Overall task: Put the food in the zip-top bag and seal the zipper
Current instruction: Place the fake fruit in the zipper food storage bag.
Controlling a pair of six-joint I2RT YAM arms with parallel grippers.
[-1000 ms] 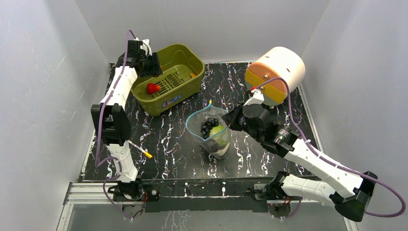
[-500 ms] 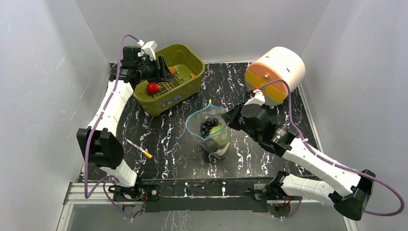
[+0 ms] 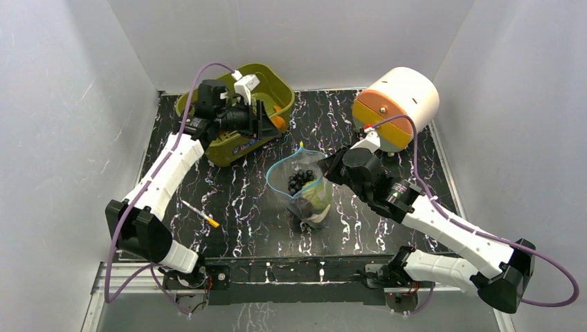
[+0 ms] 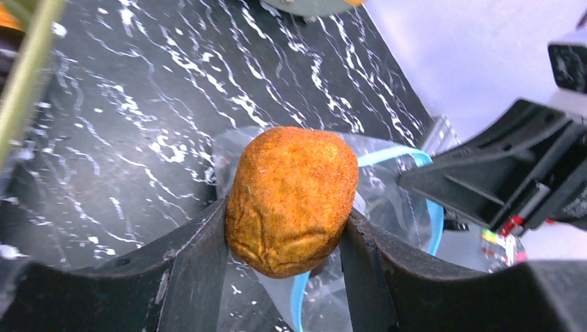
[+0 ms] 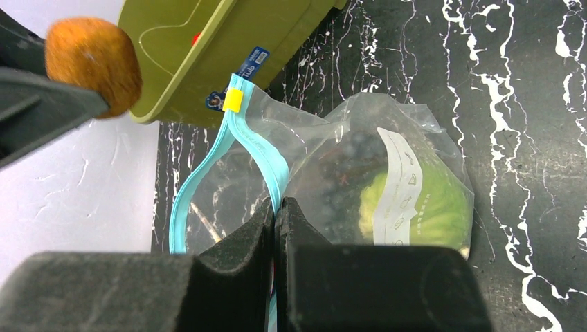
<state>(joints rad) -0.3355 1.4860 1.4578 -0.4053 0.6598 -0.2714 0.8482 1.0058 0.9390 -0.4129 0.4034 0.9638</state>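
The zip-top bag (image 3: 304, 197) stands open mid-table with dark grapes (image 3: 299, 181) and a pale-green cabbage (image 3: 315, 196) inside. My right gripper (image 3: 331, 168) is shut on the right side of its blue-teal zipper (image 3: 276, 173), holding the mouth up. In the right wrist view the fingers (image 5: 275, 207) pinch the zipper (image 5: 256, 149) below its yellow end (image 5: 234, 100); the cabbage (image 5: 422, 204) shows through the plastic. My left gripper (image 3: 268, 122) is shut on an orange fruit (image 3: 278, 121) over the bin's right rim. In the left wrist view that fruit (image 4: 291, 200) hangs above and short of the bag (image 4: 387, 183).
The olive-green bin (image 3: 239, 144) sits at the back left, partly under my left arm. A white and orange drum (image 3: 398, 104) lies at the back right. A thin yellow-tipped stick (image 3: 201, 213) lies on the table's left. White walls close in on three sides.
My left gripper has come up out of the bin holding the orange fruit and swung right toward the bag. The right gripper has kept its hold on the zipper.
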